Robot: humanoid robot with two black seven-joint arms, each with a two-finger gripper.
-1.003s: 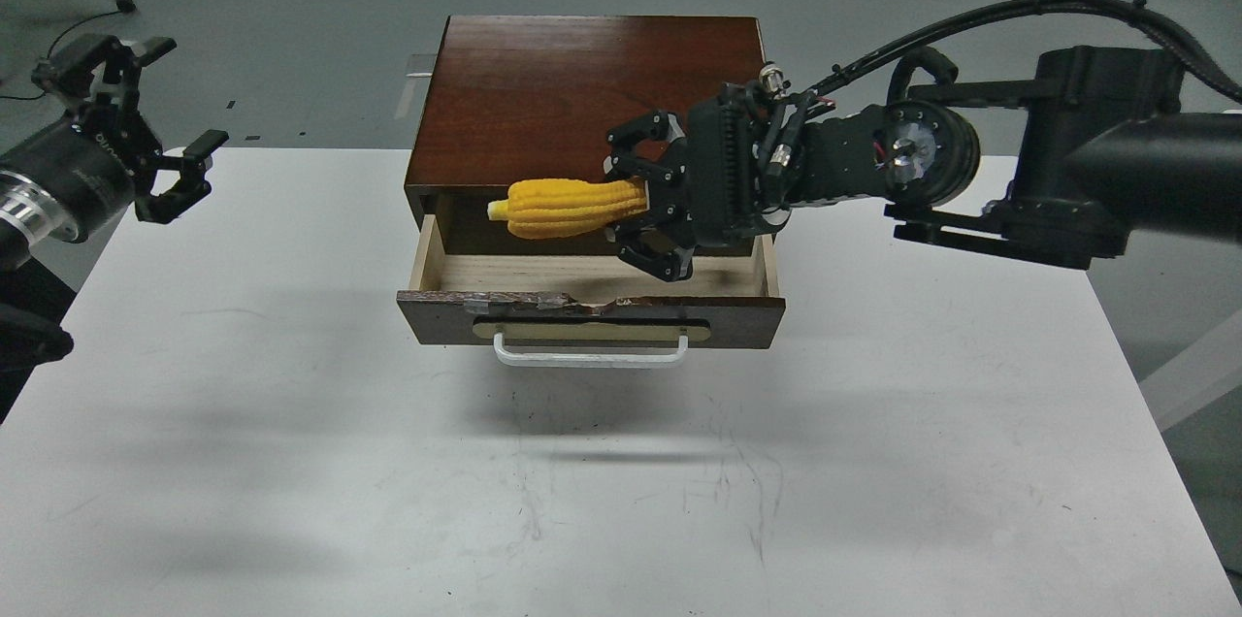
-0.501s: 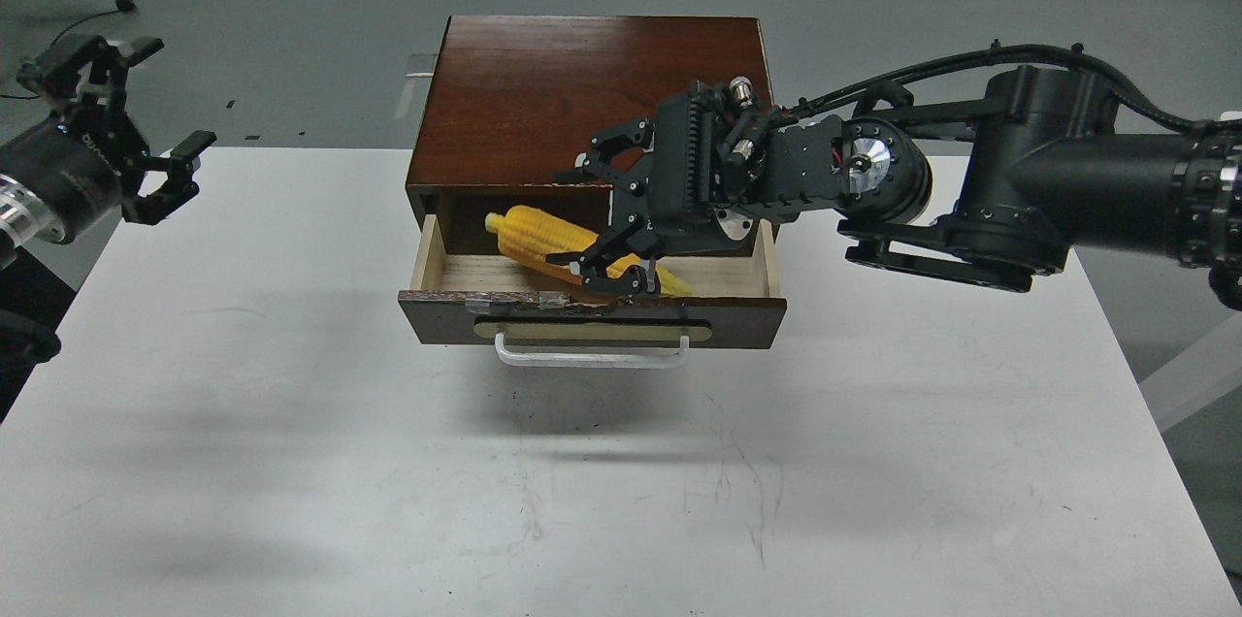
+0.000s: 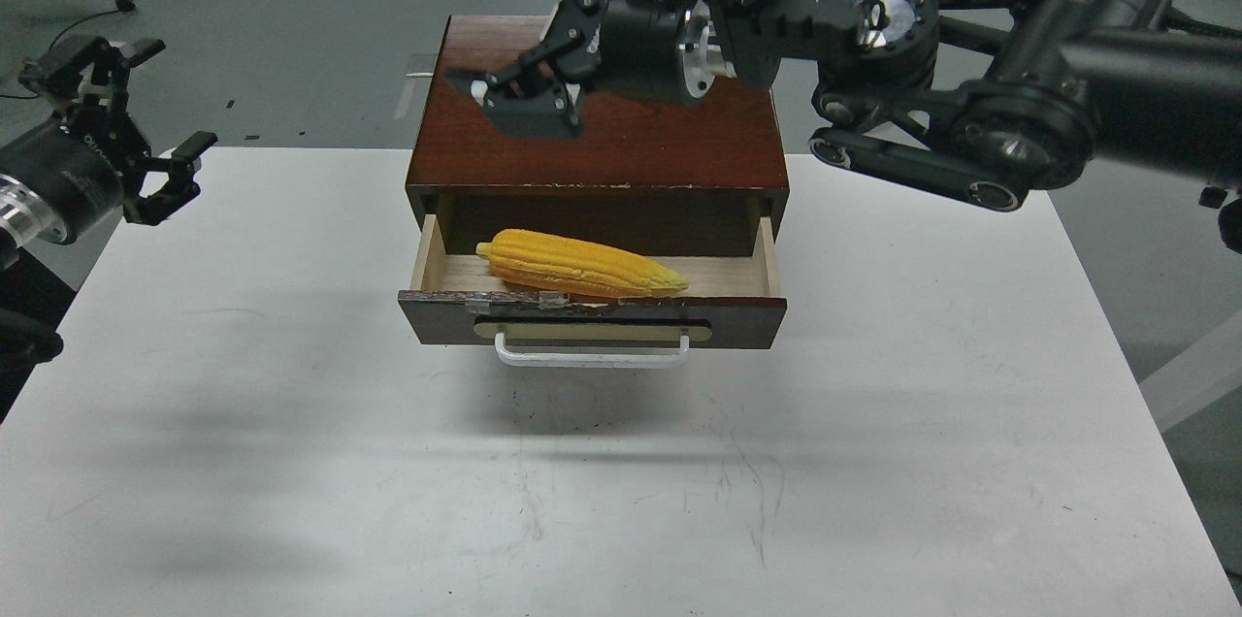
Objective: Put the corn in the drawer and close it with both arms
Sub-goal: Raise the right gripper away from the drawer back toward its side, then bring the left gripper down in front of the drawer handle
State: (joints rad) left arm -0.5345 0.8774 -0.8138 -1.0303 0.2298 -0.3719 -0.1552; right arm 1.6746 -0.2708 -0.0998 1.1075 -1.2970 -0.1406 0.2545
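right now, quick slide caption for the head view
Corn lies in the open drawer; right end effector open above the cabinet.

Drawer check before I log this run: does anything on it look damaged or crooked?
Yes. The top edge of the drawer front is chipped near the middle, showing pale ragged wood. The corn lies slanted inside, its pointed end to the right, close to that edge. The white handle looks straight.

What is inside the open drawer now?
One corn lies in the drawer, tip pointing right. The drawer's back part is hidden under the cabinet top.
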